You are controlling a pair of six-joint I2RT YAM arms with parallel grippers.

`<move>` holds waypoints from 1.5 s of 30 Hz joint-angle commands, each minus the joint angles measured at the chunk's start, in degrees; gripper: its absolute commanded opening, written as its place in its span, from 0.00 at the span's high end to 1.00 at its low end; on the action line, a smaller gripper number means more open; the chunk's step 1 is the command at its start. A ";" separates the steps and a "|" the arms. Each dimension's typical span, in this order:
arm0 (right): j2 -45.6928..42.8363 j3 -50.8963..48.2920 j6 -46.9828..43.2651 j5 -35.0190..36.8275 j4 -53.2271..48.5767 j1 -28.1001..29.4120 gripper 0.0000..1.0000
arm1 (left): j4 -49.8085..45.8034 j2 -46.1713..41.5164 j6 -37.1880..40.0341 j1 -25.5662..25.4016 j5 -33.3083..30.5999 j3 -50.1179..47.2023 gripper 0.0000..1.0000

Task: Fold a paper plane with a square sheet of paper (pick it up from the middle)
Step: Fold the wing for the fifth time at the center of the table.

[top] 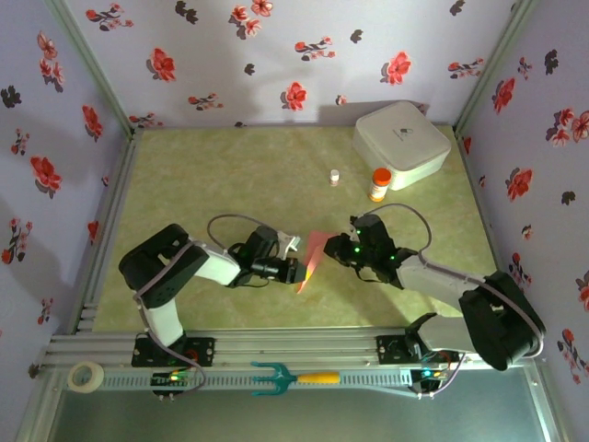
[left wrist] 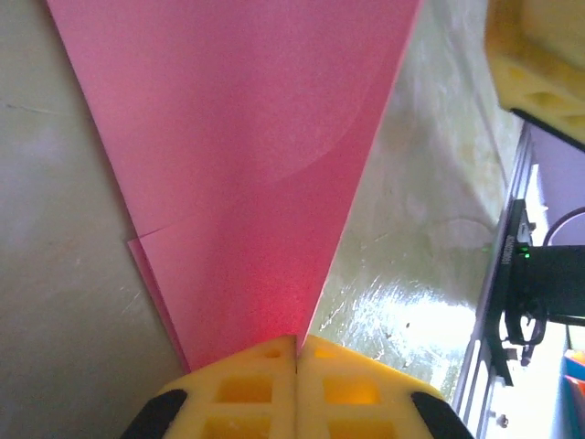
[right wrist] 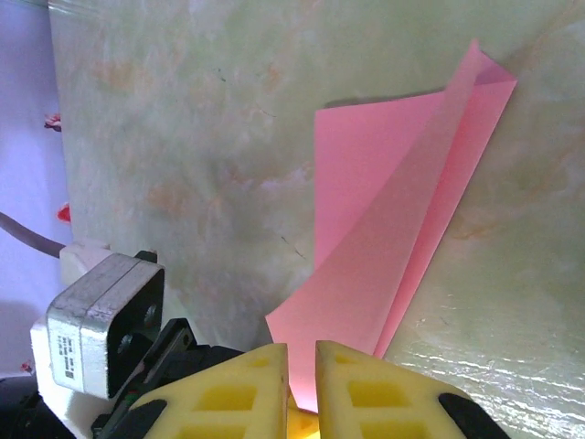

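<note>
Where the fingers of the left gripper [left wrist: 297, 340] press together, they pinch the narrow tip of the folded paper [left wrist: 247, 165], whose long axis runs straight out from them, widening. The right gripper [right wrist: 302, 352] straddles its wider end, fingers a narrow slit apart; grip uncertain.

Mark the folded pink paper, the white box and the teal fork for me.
folded pink paper [top: 312, 256], top external view, middle of its visible face.
white box [top: 401, 138], top external view, centre of its lid.
teal fork [top: 276, 377], top external view, where the tines join.
</note>
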 commanded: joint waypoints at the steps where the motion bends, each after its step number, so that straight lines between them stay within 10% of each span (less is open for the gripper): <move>1: 2.27 -0.28 -1.53 -3.09 6.00 0.61 0.85 | 3.56 2.32 -2.92 0.99 1.74 -1.32 1.00; 45: 16.38 3.74 0.48 -7.87 13.03 -1.13 0.89 | 1.49 10.17 -10.58 4.02 5.09 1.29 1.00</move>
